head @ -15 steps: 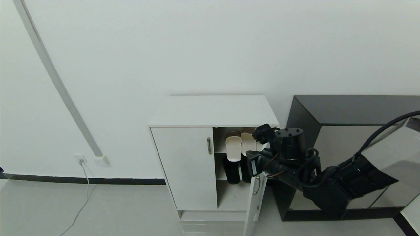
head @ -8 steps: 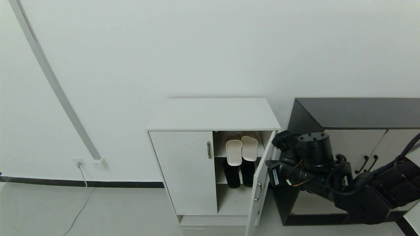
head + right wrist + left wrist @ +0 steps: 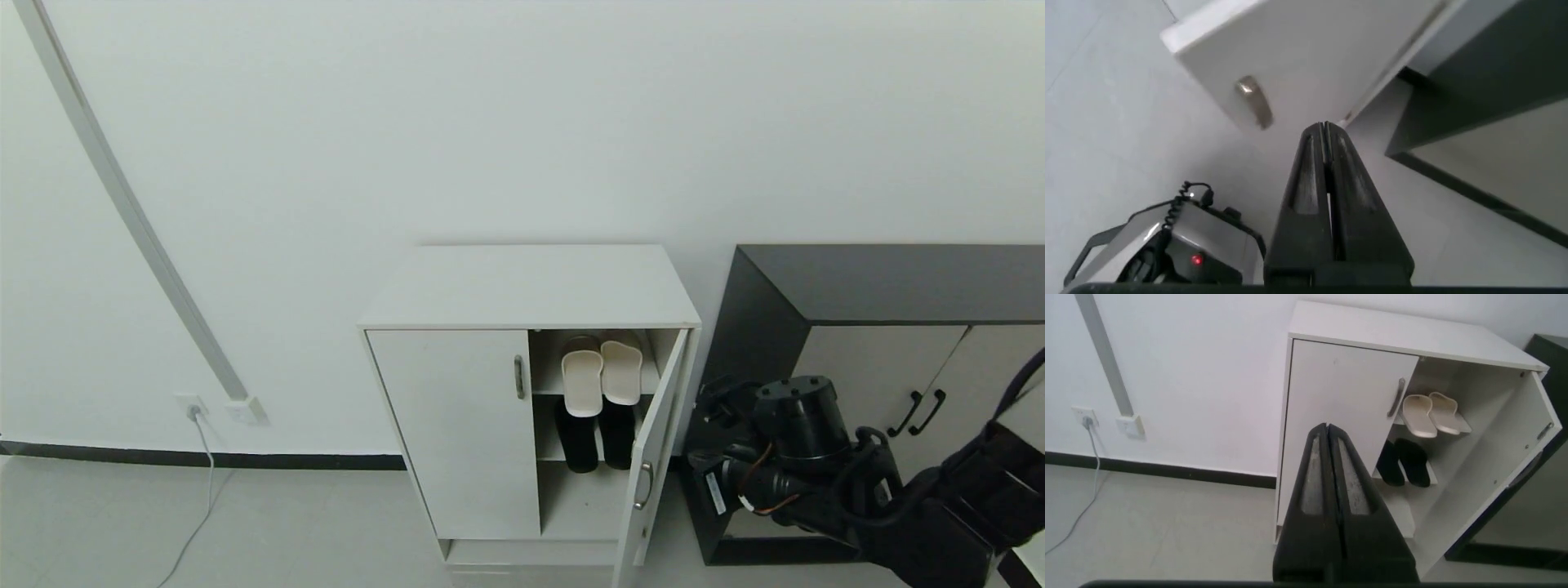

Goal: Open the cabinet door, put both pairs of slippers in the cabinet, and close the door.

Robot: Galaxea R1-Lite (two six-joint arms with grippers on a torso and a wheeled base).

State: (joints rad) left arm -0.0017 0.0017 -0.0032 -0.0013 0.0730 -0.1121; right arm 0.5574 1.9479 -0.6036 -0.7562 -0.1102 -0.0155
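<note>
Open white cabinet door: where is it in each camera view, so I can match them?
Head view: open white cabinet door, swung out on the cabinet's right, grey metal handle outward.
Left wrist view: its inner face, beside the cream slippers.
Right wrist view: its outer face with that handle.
Shared landmark: the neighbouring black cabinet.

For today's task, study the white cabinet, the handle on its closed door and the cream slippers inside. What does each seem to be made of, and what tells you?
White cabinet: probably laminated board, matte; flat panels with square edges.
Handle: likely metal, brushed grey with a dull sheen.
Cream slippers: seemingly moulded foam or rubber, smooth, one-piece soles; too small to be sure.
</note>
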